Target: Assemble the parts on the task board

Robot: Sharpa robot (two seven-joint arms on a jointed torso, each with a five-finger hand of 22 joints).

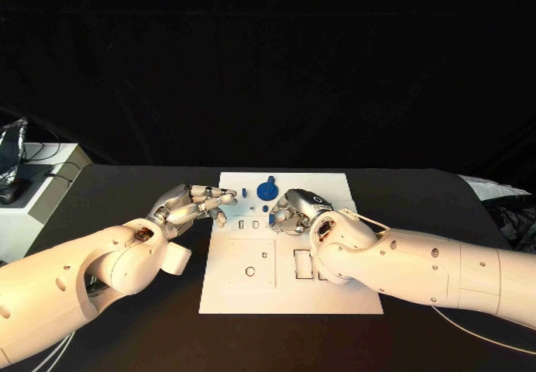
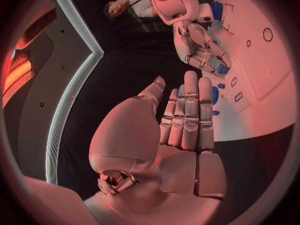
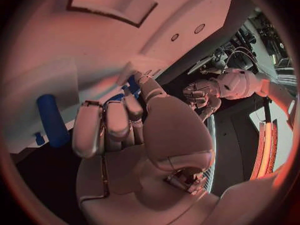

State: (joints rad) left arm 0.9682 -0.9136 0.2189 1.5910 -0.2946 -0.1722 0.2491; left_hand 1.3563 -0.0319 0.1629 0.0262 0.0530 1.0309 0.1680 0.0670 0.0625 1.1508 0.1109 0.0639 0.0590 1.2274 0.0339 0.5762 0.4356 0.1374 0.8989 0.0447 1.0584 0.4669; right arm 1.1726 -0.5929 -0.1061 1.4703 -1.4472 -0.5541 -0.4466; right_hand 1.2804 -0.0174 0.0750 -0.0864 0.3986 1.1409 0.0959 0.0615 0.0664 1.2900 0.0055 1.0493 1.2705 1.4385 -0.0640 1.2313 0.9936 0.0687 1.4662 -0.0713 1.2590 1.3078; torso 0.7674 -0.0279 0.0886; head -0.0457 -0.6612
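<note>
Both white arms reach in over the black tabletop (image 1: 134, 186) in the head view. On the white task board (image 1: 335, 294), the right hand (image 1: 297, 211) seems to pinch a small blue part (image 1: 280, 208); a round blue part (image 1: 266, 190) lies beyond.

Left wrist view: the left hand (image 2: 187, 120) lies flat, fingers straight, grasping nothing.

Right wrist view: a blue cylinder (image 3: 51, 120) rests on the board.

The task board (image 1: 240, 298) is plain white on a black table (image 1: 134, 182). The parts on it are blue, among them a round part (image 1: 266, 190) near its far edge. Both hands, left hand (image 1: 196, 205) and right hand (image 1: 296, 211), are silver, on white arms.
</note>
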